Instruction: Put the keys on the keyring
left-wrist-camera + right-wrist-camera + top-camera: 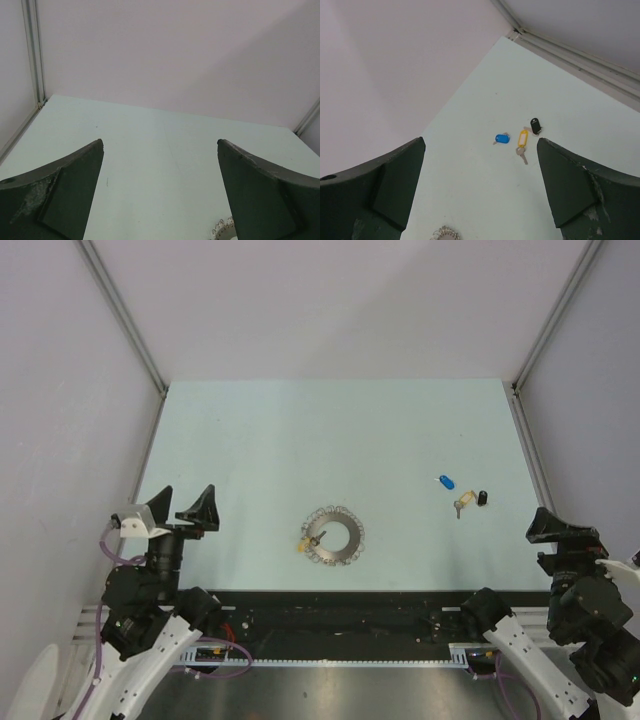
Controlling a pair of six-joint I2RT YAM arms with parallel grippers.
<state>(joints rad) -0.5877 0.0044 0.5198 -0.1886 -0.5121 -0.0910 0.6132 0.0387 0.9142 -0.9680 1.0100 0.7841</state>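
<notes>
The left hand (187,496) and right hand (541,526) are both wide open and empty, back by the bench's (300,430) near edge. The ring (331,536) lies mid-bench with one yellow key (303,545) at its left rim, seemingly threaded. A blue key (445,481), second yellow key (462,504) and black key (482,497) lie loose well to its right, not yet on it.

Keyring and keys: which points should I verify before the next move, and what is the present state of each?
1. The left gripper is open and empty: ok.
2. The right gripper is open and empty: ok.
3. The keyring lies flat on the table: ok.
4. The blue key, yellow key and black key are in the right wrist view, unobstructed: ok.
5. Those three keys are on the ring: not ok.
6. The yellow-headed key at the ring's edge is threaded: cannot tell.
</notes>
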